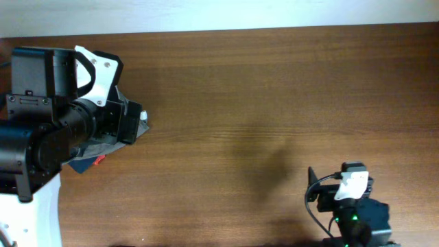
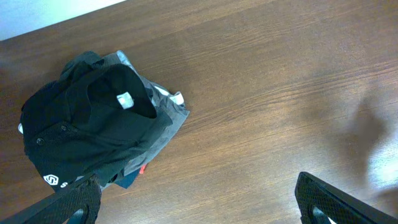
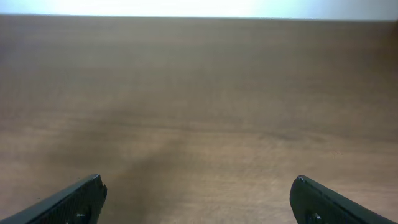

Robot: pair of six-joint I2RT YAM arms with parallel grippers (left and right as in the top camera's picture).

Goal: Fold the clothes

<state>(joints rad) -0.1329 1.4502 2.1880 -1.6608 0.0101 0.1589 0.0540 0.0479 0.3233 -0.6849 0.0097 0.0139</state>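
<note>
Two sets spread wide, empty: left fingers (image 2: 329, 202) near the black T-shirt (image 2: 81, 130), right fingers (image 3: 68, 204) over the table (image 3: 199, 93).

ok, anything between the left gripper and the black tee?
Nothing visible. The black T-shirt lies on top, with the grey garment beneath it, and only empty air lies between it and the open left gripper.

You are looking at a dark brown wooden worktop (image 1: 274, 89), its grain running lengthwise. Along its far edge you see a pale strip (image 1: 206, 14), perhaps a white wall. Even light leaves one soft shadow (image 1: 271, 171) near the front.
</note>
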